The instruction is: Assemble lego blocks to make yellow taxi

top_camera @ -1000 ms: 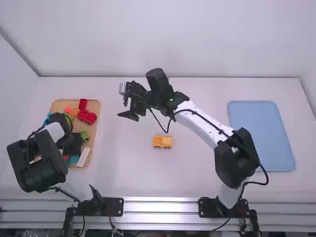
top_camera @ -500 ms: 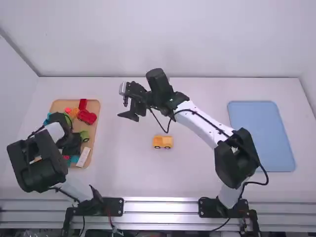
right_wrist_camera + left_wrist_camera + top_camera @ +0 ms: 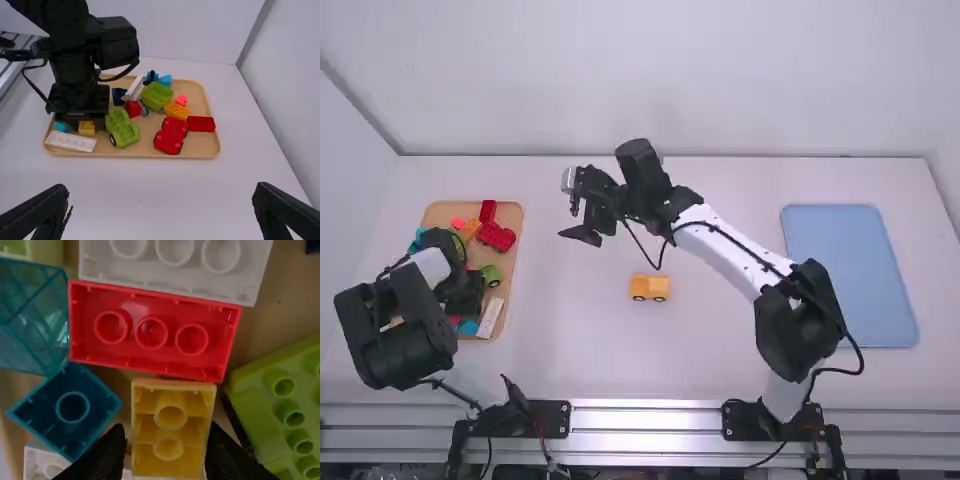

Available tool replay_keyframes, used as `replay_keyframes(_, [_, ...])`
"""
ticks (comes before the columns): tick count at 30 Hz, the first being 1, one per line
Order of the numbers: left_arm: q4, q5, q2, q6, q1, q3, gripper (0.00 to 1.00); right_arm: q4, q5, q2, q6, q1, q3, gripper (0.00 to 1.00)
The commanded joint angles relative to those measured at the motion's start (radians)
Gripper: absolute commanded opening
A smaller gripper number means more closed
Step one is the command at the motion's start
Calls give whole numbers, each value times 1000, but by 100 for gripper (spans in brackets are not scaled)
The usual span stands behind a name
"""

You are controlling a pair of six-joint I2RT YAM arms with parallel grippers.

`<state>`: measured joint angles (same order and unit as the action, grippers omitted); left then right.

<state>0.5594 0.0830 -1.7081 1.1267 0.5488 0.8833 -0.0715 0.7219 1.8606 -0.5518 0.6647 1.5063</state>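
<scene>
Left tool [image 3: 467, 292] down in the parts tray [image 3: 442, 212], yellow block [image 3: 171, 429] right between its fingers.
Those fingers stand a bit apart, one on each side of the block, which sits right by a red brick [image 3: 151, 332]. Right tool [image 3: 574, 218] is over the counter [image 3: 580, 345], spread wide, and the little yellow wheeled piece [image 3: 649, 288] sits near the counter's middle.

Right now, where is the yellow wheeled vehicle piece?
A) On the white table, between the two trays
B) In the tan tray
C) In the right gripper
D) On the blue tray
A: in the high view, the yellow wheeled vehicle piece stands on the white table, between the tan tray and the blue tray.
</scene>
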Motion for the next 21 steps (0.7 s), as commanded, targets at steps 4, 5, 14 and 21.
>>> replay_keyframes(4, [-26, 5, -5, 0, -6, -30, 41, -8, 2, 5, 2, -3, 31, 98])
replay_keyframes(5, [-39, 3, -5, -1, -6, -39, 40, -8, 2, 5, 3, -3, 31, 98])
replay_keyframes(14, [-68, 3, -5, 7, -6, -67, 22, -8, 2, 5, 2, -4, 31, 98])
replay_keyframes(21, [-56, -92, -5, -221, -5, -11, 17, -13, 2, 5, 3, -6, 31, 98])
